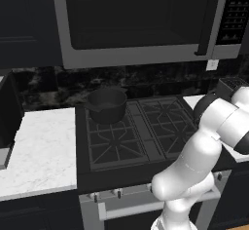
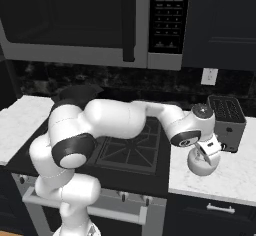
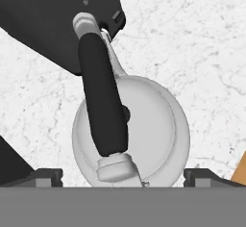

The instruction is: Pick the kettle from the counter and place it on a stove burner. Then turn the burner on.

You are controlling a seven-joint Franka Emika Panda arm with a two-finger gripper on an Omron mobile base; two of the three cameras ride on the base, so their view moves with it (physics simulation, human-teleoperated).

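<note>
Kettle [image 3: 144, 130] sits upright on the marble counter [image 2: 235, 175], just right of the cooktop [image 1: 131, 136] and beside the toaster [image 2: 227, 115]. Claw [image 2: 207, 152] hangs directly over the kettle, fingertips [image 3: 45, 175] spread wide either side of its body, dark handle [image 3: 103, 101] between them, nothing gripped. Saucepan [image 1: 107, 105] on the cooktop's back-left burner.

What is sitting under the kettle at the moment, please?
The kettle stands on the white marble counter, right of the cooktop, with the gripper directly above it. Marble shows all round its body; the contact patch beneath is covered by the kettle itself.
</note>
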